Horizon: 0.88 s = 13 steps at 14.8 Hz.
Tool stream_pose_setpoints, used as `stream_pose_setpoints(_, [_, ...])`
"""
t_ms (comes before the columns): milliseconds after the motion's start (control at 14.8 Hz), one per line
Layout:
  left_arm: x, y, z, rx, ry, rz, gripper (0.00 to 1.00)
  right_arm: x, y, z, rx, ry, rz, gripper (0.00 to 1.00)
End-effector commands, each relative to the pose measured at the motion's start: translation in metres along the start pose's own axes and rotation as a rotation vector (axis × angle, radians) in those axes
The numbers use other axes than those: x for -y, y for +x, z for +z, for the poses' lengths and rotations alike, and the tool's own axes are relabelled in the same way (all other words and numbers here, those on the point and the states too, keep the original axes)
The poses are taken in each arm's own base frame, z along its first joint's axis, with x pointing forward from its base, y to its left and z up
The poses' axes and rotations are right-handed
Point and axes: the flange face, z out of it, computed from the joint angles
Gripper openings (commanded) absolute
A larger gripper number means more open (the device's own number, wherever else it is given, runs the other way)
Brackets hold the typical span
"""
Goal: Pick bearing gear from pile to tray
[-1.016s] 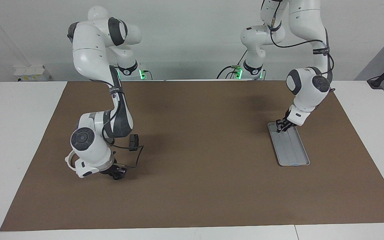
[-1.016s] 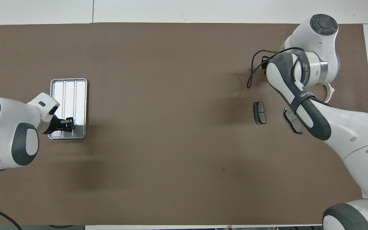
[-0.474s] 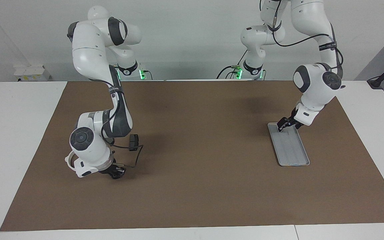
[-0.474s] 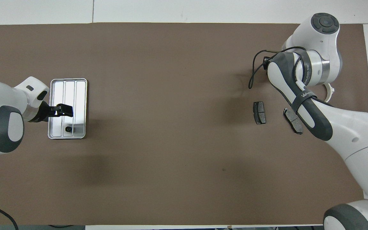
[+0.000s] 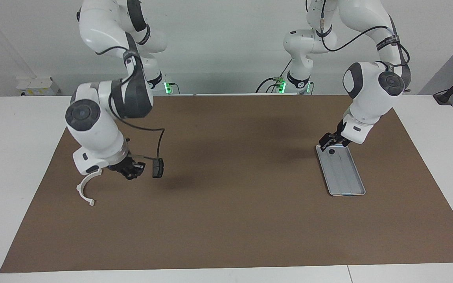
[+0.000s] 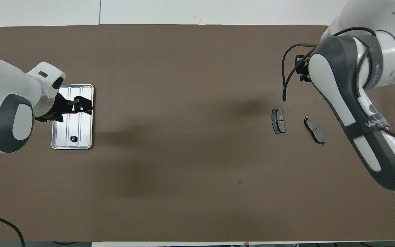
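The silver tray [image 5: 346, 177] lies toward the left arm's end of the table and also shows in the overhead view [image 6: 84, 92]. A small black round piece [image 5: 331, 151] lies in its end nearer the robots [image 6: 73, 138]. My left gripper [image 5: 328, 140] hangs open and empty just above that end [image 6: 84, 105]. In the pile, the white half-ring bracket [image 5: 85, 188] and a dark brake pad [image 5: 157, 168] lie on the mat. Both pads [image 6: 278, 121] [image 6: 314, 129] show from overhead. My right gripper [image 5: 132, 169] is raised over the pile [image 6: 302, 67].
A brown mat [image 5: 234, 220] covers most of the white table. A black cable [image 5: 159, 145] loops from the right arm's wrist down beside its gripper. The right arm hides the bracket in the overhead view.
The left gripper let go of the black piece, left it in the tray and rose. The right arm lifted up from the pile, uncovering the white bracket and second pad.
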Motion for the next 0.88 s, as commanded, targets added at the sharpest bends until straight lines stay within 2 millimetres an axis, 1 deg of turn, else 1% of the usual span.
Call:
stream_pose_setpoints(0, [-0.028,-0.009,0.0,0.004,-0.003,-0.057,1.0,0.027,-0.045,-0.055,-0.008,0.041,0.031,0.0])
stream_pose_setpoints(68, [-0.04,-0.013,0.001,-0.009,-0.007,-0.068,1.0,0.042,-0.06,-0.071,-0.012,0.079,0.085,0.0])
stream_pose_setpoints(135, [-0.051,-0.016,0.002,-0.021,-0.011,-0.085,1.0,0.06,-0.074,-0.081,-0.004,0.109,0.157,0.0])
stream_pose_setpoints(203, [-0.057,-0.02,0.004,-0.021,-0.011,-0.095,1.0,0.089,-0.091,-0.084,0.01,0.122,0.222,0.0])
stream_pose_setpoints(339, [-0.063,-0.023,0.005,-0.019,-0.009,-0.094,1.0,0.14,-0.121,-0.084,0.015,0.128,0.358,0.0])
stream_pose_setpoints(406, [-0.062,-0.023,0.005,-0.019,-0.009,-0.094,1.0,0.157,-0.131,-0.083,0.014,0.132,0.391,0.0])
stream_pose_setpoints(474, [-0.06,-0.023,0.007,-0.017,-0.008,-0.097,1.0,0.169,-0.138,-0.078,0.019,0.129,0.418,0.0])
stream_pose_setpoints(542, [-0.06,-0.023,0.008,-0.015,-0.007,-0.097,1.0,0.185,-0.145,-0.067,0.022,0.127,0.443,0.0])
stream_pose_setpoints(610, [-0.059,-0.023,0.008,-0.015,-0.007,-0.099,1.0,0.203,-0.153,-0.051,0.023,0.127,0.462,0.0])
stream_pose_setpoints(677, [-0.06,-0.024,0.007,-0.018,-0.008,-0.097,1.0,0.223,-0.162,-0.028,0.02,0.131,0.481,0.0])
stream_pose_setpoints(813, [-0.061,-0.024,0.007,-0.015,-0.007,-0.097,1.0,0.248,-0.173,0.017,0.01,0.151,0.505,0.0])
